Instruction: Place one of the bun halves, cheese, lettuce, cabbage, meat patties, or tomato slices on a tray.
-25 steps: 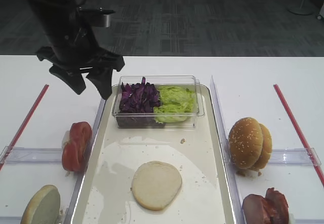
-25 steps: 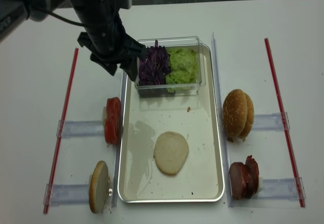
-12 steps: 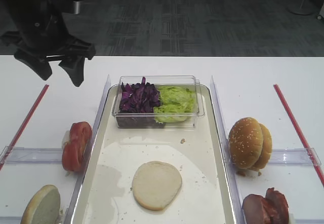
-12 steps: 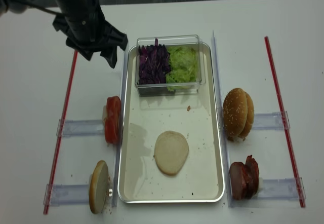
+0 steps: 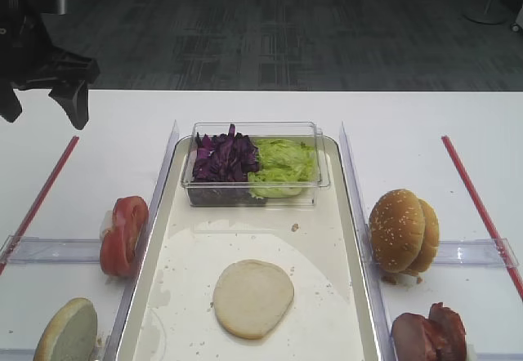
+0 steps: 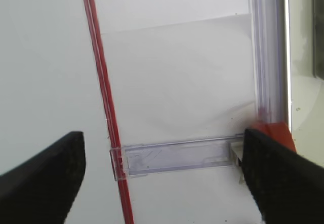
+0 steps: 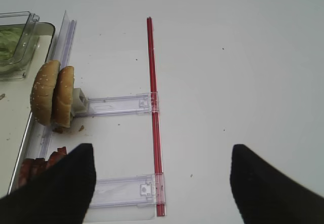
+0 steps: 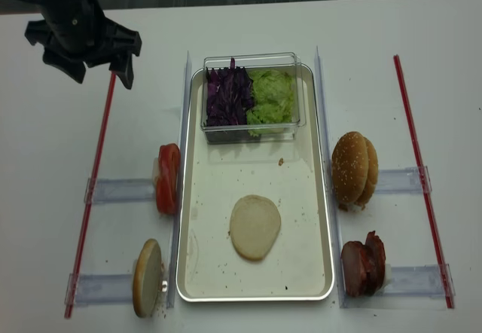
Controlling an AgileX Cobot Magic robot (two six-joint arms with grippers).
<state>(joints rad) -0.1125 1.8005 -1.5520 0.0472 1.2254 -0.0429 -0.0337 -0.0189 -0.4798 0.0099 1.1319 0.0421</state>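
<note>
One bun half (image 8: 254,227) lies flat on tray (image 8: 316,197), toward 6 o'clock. Left gripper (image 8: 96,63) released, empty, out at 10 o'clock. Right gripper (image 7: 162,183) released, empty. Risk: a low swing back could clip tomato slices (image 8: 167,178) at 9 o'clock.

The left gripper (image 8: 99,65) is matte black throughout, a chunky head that splits into two blunt, wedge-shaped fingers (image 5: 75,100). A small silvery-grey box (image 5: 57,0) sits on the black arm just above it. Seen from the wrist cameras, the fingers of both arms appear as plain dark, rounded slabs at the lower corners, those of the right gripper (image 7: 157,183) with a slightly fuzzy, unmarked surface.
</note>
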